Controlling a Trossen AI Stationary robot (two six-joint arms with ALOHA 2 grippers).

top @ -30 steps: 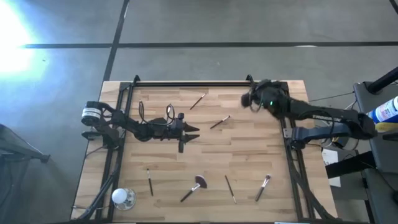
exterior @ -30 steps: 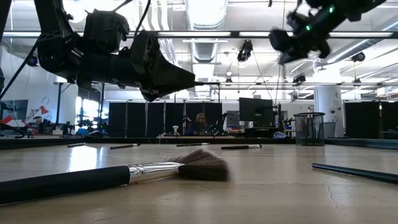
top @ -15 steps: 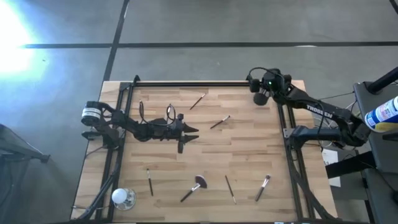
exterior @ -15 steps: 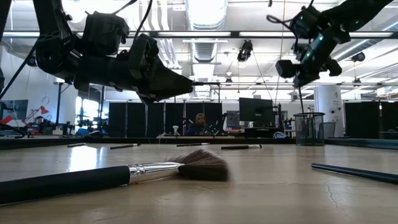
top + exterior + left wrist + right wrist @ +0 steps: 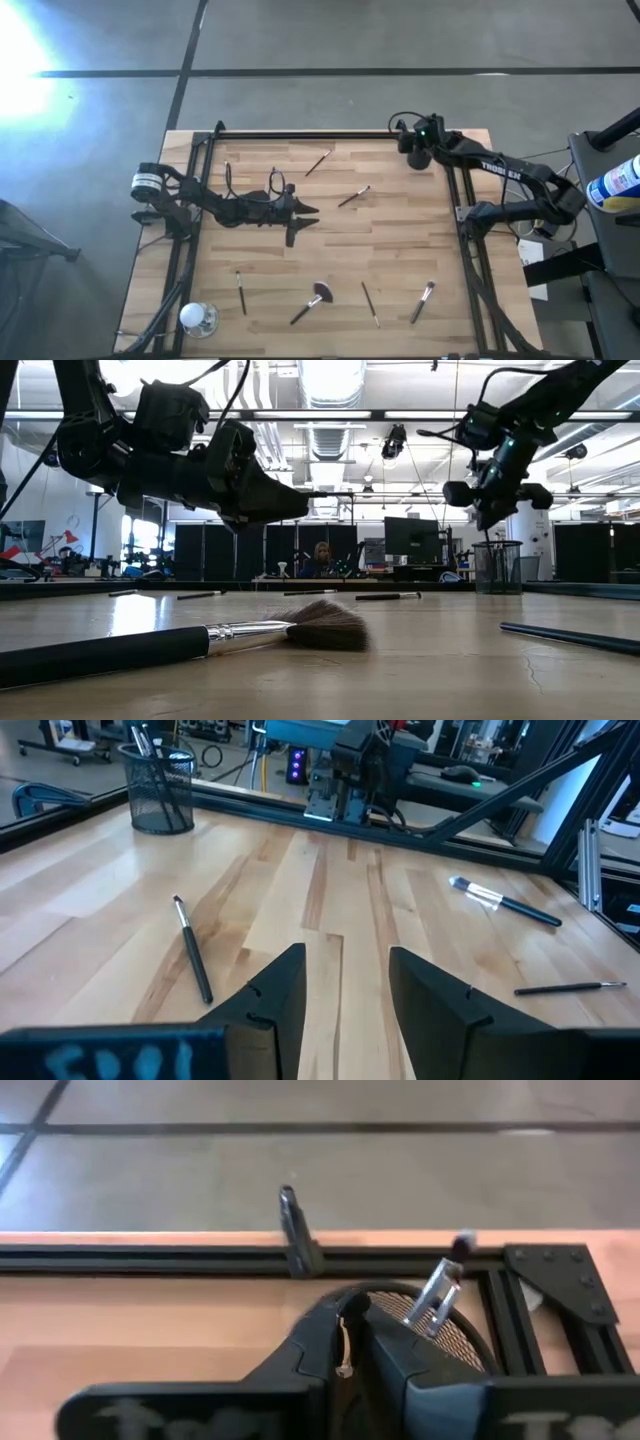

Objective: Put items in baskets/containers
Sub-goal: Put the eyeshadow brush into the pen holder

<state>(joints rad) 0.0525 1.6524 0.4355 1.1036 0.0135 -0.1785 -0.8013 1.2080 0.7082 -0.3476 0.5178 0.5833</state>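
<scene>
Several slim makeup brushes lie flat on the wooden table: two near the far middle (image 5: 318, 163) (image 5: 353, 197), and along the near edge a fan-headed one (image 5: 312, 300) and three more (image 5: 241, 292) (image 5: 370, 303) (image 5: 423, 302). The dark mesh cup (image 5: 497, 567) (image 5: 160, 790) stands at the far right corner with brushes sticking out of it (image 5: 437, 1295). My right gripper (image 5: 413, 158) (image 5: 490, 520) hangs over the cup, shut on a thin brush. My left gripper (image 5: 305, 210) (image 5: 345, 990) hovers open above the table's middle, touching nothing. My right gripper pinches a thin brush handle (image 5: 345, 1355) between its two fingers, which come from above and point down. The brush hangs upright below the fingers (image 5: 487, 545). Its lower end reaches the mouth of the cup. Which part of the handle is held cannot be told.
A clear rounded glass object (image 5: 197, 318) sits at the near left corner. A black frame rail (image 5: 150, 1258) runs along the far edge, with side rails (image 5: 468, 260) to left and right. Bare wood (image 5: 400, 250) lies between the middle brushes and the near row.
My right gripper has moved toward the far right corner and come down over the cup, tipping until its fingers point down, with the thin brush carried below it. The left arm has stayed still.
</scene>
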